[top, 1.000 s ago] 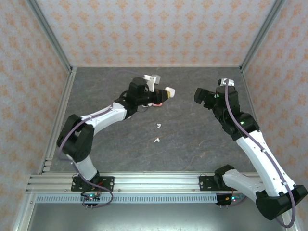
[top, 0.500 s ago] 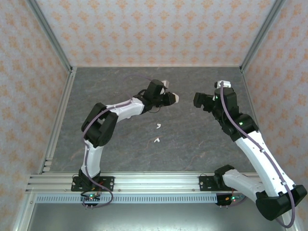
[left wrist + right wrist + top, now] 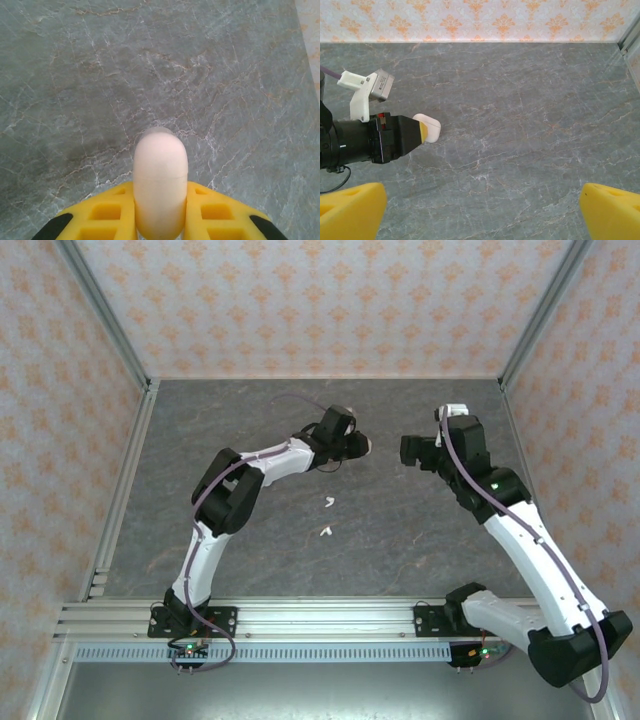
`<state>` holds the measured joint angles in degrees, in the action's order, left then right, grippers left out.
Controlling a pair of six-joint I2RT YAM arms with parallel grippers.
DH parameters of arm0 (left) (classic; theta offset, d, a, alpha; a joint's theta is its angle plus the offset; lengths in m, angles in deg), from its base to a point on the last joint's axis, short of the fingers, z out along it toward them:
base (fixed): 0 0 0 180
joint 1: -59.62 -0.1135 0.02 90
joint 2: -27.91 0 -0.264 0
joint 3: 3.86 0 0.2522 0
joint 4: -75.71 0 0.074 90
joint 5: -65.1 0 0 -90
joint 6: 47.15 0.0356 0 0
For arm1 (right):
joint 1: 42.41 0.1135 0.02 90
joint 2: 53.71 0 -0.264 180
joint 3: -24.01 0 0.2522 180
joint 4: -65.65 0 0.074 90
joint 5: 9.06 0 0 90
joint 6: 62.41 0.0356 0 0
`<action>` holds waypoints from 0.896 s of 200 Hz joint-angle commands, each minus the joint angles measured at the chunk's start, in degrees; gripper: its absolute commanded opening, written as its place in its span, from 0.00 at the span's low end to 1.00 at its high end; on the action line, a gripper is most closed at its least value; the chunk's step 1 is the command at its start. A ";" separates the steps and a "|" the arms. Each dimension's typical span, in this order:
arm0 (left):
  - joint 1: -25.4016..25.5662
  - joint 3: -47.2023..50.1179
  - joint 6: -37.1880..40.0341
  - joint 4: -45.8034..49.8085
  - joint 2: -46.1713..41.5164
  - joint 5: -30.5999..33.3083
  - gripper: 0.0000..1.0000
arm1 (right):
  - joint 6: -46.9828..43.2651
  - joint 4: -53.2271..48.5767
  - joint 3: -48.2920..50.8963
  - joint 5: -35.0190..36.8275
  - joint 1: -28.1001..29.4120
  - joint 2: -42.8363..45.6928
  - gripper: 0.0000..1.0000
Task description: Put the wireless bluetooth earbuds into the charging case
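Clamped on the closed white case (image 3: 160,175), the left fingers (image 3: 215,207) hold it clear of the worktop (image 3: 75,75), probably lowering it to set it down. The right fingers (image 3: 610,207) stand wide apart and empty, facing the case from its right. Two white earbuds (image 3: 327,503) lie loose on the near side of the case, well apart from it.
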<state>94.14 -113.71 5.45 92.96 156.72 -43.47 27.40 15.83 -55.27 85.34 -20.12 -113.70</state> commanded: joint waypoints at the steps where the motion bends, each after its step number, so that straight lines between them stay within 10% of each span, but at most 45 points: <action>1: 0.28 -2.58 1.49 3.82 0.99 2.66 0.27 | -2.35 -0.09 -2.63 -0.93 -0.46 -1.30 0.99; 91: 0.25 -3.06 9.14 8.74 -2.14 5.86 0.48 | -1.32 0.16 -4.44 -1.49 -0.57 -3.47 0.99; 179: 0.28 13.83 16.18 -3.81 -23.15 9.09 0.58 | 6.57 5.09 -0.05 -3.66 -0.59 5.65 0.99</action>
<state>94.14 -104.66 17.51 95.73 142.08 -37.39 29.46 17.49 -57.04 81.30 -20.39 -112.39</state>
